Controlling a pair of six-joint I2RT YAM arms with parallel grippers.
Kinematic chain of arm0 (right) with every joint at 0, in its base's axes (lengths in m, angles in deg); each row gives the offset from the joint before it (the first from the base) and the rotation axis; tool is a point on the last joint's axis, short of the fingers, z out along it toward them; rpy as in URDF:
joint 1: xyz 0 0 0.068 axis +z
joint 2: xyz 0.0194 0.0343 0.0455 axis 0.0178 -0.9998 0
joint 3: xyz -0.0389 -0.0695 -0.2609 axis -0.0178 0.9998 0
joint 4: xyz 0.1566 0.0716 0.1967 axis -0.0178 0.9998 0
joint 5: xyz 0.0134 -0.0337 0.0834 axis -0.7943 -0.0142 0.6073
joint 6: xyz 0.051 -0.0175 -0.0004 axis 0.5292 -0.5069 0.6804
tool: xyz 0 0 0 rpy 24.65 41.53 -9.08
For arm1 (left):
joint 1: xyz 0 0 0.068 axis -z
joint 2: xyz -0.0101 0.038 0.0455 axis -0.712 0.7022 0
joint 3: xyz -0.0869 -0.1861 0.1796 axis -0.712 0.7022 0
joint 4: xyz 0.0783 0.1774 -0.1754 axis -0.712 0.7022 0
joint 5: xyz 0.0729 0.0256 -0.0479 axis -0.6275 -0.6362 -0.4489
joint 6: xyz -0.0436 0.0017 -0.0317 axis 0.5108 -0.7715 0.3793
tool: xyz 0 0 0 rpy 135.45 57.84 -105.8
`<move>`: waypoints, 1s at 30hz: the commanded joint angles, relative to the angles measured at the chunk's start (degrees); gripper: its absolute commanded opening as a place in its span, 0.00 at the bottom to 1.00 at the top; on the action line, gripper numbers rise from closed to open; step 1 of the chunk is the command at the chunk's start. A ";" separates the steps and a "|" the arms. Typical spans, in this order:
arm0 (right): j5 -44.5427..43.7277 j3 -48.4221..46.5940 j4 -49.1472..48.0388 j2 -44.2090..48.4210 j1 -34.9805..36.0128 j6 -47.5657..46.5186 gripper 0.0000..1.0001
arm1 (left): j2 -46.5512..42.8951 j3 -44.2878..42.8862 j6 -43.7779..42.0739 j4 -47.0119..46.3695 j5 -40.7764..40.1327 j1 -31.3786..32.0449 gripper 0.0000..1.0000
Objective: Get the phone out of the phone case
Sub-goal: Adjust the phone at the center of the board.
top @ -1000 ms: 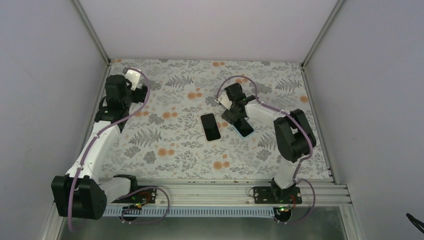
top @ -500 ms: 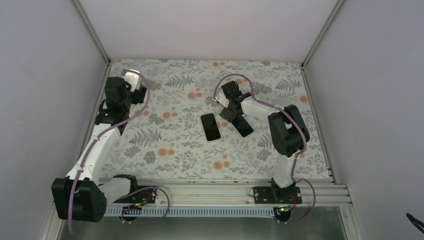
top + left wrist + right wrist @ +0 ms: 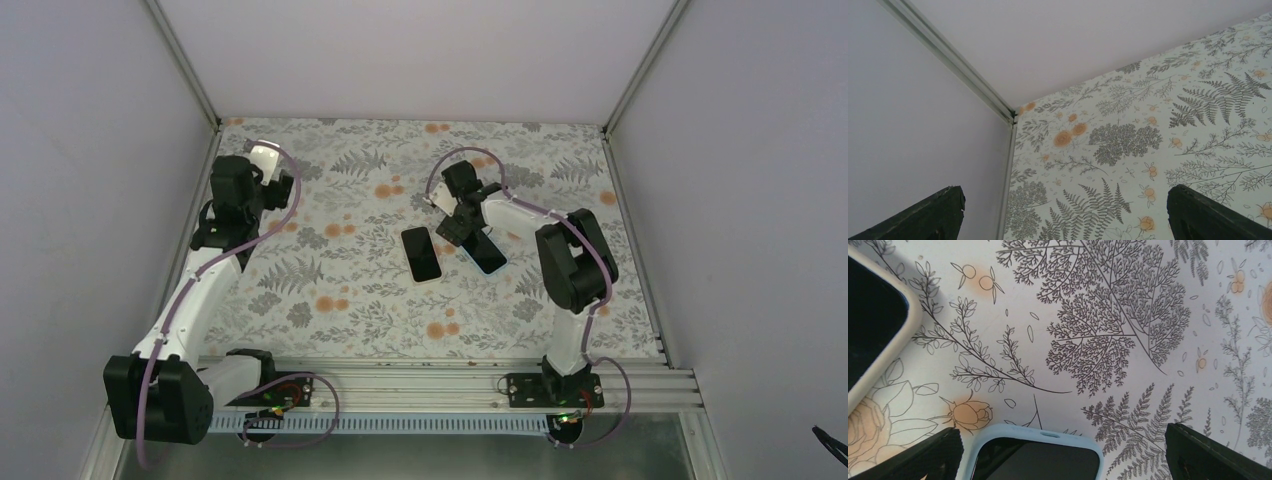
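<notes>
A phone in a light blue case (image 3: 486, 253) lies screen up on the floral table. In the right wrist view its top end (image 3: 1035, 456) sits at the bottom edge, between my fingers. A second phone in a cream case (image 3: 421, 254) lies just left of it and also shows in the right wrist view (image 3: 878, 335). My right gripper (image 3: 460, 228) is open and hovers low over the far end of the blue-cased phone, its fingertips (image 3: 928, 455) wide on either side of it. My left gripper (image 3: 245, 180) is open and empty near the far left corner.
The enclosure's left wall and corner post (image 3: 1008, 117) are close to the left gripper. The floral table cover (image 3: 340, 300) runs to white walls on three sides. The arm bases stand on the metal rail (image 3: 420, 385) at the near edge.
My right gripper has shifted slightly left and turned over the far end of the blue-cased phone. The phones and the left arm have not moved.
</notes>
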 commanded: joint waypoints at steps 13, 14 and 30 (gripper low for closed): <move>-6.49 1.07 -3.74 -1.74 -2.69 1.54 1.00 | -0.52 0.98 -1.57 -2.48 1.00 -0.26 1.00; -6.50 1.25 -3.67 -1.62 -3.41 1.57 1.00 | -0.42 0.86 -1.50 -2.50 1.10 -0.20 1.00; -3.45 10.54 -3.56 3.80 -15.27 -2.56 1.00 | 0.06 0.14 -1.66 -1.09 1.72 -0.17 1.00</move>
